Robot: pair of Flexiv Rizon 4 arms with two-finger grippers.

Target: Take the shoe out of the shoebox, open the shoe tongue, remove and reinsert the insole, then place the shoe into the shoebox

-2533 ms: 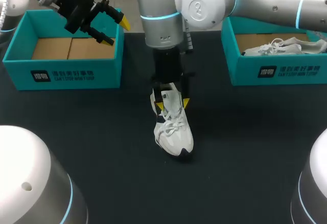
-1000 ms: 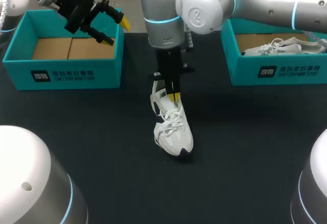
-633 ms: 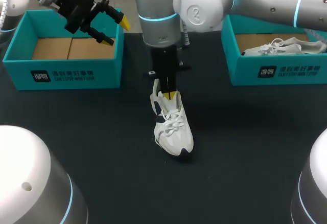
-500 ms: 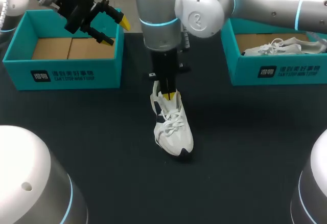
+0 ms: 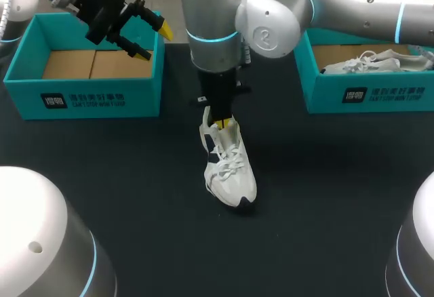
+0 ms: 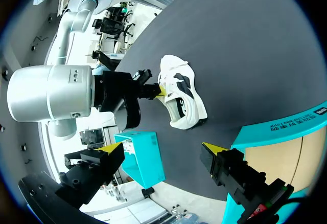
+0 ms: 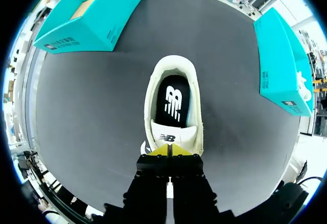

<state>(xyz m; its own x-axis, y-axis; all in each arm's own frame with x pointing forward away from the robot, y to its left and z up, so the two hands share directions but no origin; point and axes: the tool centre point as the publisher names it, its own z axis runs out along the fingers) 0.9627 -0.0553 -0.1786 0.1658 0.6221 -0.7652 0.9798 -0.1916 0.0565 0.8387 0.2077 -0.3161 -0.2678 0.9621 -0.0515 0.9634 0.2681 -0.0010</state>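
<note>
The jaws of the right arm (image 5: 215, 32) are together, yellow tips pinched on the upper edge of the tongue (image 7: 169, 138) of one white shoe (image 5: 230, 168). That shoe stands upright on the dark counter (image 5: 135, 195), about midway between the two boxes, toe pointing away from them. From the right wrist the dark insole (image 7: 173, 104) shows lying inside the shoe, just ahead of the closed tips.

The jaws of the left arm (image 5: 102, 9) are spread wide and hold nothing. They hang above the far right corner of the left shoebox (image 5: 81, 97), touching neither it nor the shoe.

There are two teal shoeboxes. The left one shows its brown cardboard floor. The right shoebox (image 5: 380, 93) holds a second white shoe (image 5: 369, 62) lying on its side. That makes two shoes, two boxes and two arms.
</note>
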